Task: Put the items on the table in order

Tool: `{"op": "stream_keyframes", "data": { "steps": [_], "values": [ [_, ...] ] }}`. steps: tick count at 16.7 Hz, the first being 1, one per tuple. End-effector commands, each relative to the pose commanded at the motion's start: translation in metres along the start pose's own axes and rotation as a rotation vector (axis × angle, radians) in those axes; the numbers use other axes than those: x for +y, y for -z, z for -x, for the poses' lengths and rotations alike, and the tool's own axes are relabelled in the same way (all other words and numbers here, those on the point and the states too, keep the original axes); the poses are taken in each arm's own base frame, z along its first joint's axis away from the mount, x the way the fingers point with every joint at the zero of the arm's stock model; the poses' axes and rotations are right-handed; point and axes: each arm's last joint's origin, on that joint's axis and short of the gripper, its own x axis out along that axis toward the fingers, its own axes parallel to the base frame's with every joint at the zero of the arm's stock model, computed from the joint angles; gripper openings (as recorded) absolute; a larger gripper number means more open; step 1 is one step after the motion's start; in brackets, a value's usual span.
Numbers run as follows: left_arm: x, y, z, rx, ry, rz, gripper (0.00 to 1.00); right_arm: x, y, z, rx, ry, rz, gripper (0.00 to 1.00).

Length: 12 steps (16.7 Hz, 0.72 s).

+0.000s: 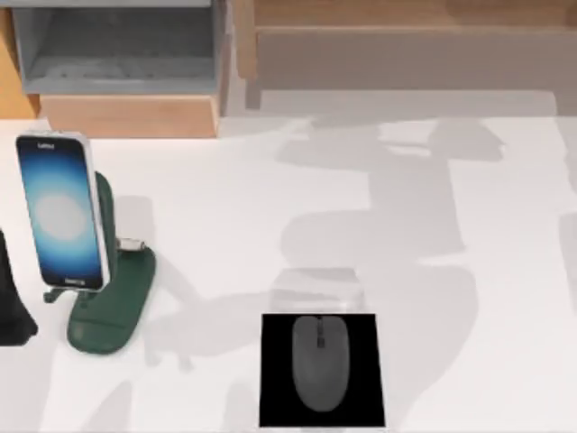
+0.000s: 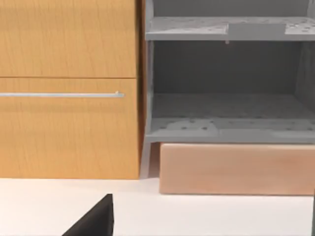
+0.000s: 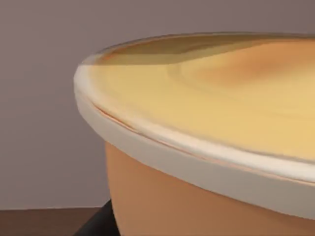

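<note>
The smartphone (image 1: 59, 212), screen glowing blue-white, stands upright in a dark green stand (image 1: 113, 302) at the table's (image 1: 451, 271) left. The dark-grey mouse (image 1: 319, 361) lies centred on a flat black square pad (image 1: 275, 397) at the front middle of the table. A dark part of my left arm (image 1: 9, 302) sits at the far left edge, just left of the stand. A black wedge of the left gripper (image 2: 93, 221) hangs above the white tabletop, facing the shelf unit. The right wrist view has a black piece of the right gripper (image 3: 96, 223) at its edge.
A wooden and grey shelf unit (image 1: 117, 63) stands along the back, with an open grey compartment (image 2: 226, 103) and a wooden drawer front (image 2: 69, 123). A round tan object with a cream rim (image 3: 206, 162) sits close before the right wrist camera. Arm shadows fall across the table's middle.
</note>
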Motion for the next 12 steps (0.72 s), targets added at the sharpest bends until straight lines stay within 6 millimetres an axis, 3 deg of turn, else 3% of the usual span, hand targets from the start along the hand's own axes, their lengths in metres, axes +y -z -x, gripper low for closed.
{"op": "stream_keyframes", "data": {
  "steps": [5,12],
  "values": [
    [0.000,0.000,0.000,0.000,0.000,0.000,1.00,0.035,0.005,-0.016,0.066,-0.078,-0.018,0.00],
    [0.000,0.000,0.000,0.000,0.000,0.000,1.00,0.035,0.006,-0.016,0.073,-0.077,-0.020,0.00]
  ]
}}
